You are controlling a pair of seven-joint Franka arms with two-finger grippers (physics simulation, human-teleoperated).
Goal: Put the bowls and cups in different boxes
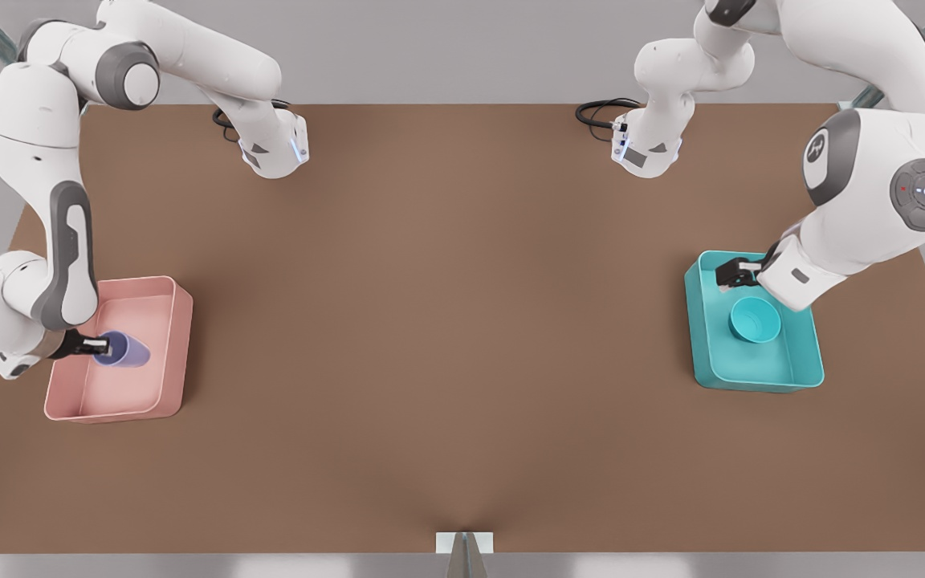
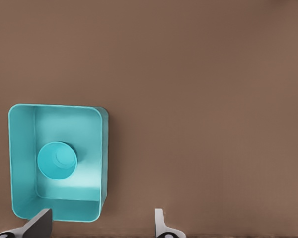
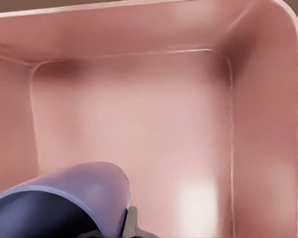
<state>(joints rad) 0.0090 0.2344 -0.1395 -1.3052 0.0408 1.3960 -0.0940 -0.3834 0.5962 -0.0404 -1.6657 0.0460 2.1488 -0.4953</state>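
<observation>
Holding the cup point(image 1: 125, 350) by its rim, the right gripper point(image 1: 103, 346) hangs inside the pink box point(image 1: 177, 337), with walls close around it. The left gripper point(image 1: 734, 273) stands spread wide and empty above the far edge of the teal box point(image 1: 804, 353). The bowl point(image 1: 755, 319) sits in its middle, on a wide bare table point(image 1: 446, 337).

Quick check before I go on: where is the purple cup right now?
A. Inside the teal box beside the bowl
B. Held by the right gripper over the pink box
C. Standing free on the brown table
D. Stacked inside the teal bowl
B: the right gripper is shut on the cup over the pink box, while the teal bowl sits alone in the teal box.
</observation>
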